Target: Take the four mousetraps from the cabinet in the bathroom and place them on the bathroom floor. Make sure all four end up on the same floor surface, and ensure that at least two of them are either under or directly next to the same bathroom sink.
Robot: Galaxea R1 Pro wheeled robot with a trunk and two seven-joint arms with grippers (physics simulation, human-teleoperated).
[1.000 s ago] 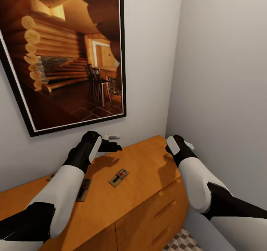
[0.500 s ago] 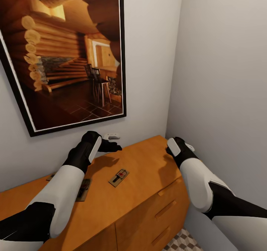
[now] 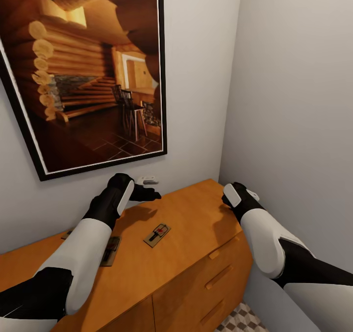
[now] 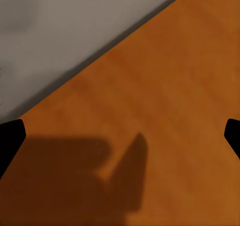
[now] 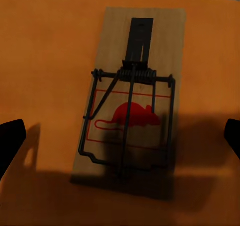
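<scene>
Mousetraps lie flat on the smooth top of the orange-brown cabinet [image 3: 186, 224], which serves as the landmark for everything else. One mousetrap [image 3: 157, 234] sits near the middle of the cabinet top, well clear of its front edge. A second mousetrap [image 3: 111, 250] lies further toward the cabinet's left end, partly covered by the left forearm, and a sliver of a third flat piece [image 3: 66, 234] peeks out behind that arm, close to the cabinet's back edge. In the right wrist view another mousetrap [image 5: 131, 121] lies on the cabinet wood straight ahead of the fingers: a pale wooden board with a red mouse print, a dark wire bar and a spring across its middle. The right gripper [image 5: 120, 136] hangs above this trap with its two dark fingertips [image 5: 11, 138] spread wide to either side and nothing between them; in the head view this gripper [image 3: 234, 194] is over the cabinet's right rear corner, near the side wall. The left gripper [image 3: 147, 193] hovers over the cabinet's back edge, close to the wall, below the framed picture [image 3: 83, 72] of a log interior. Its fingertips [image 4: 10, 138] also stand far apart and hold nothing, with bare cabinet top and its own shadow beneath. A patch of cube-patterned floor [image 3: 240, 319] shows at the cabinet's foot.
</scene>
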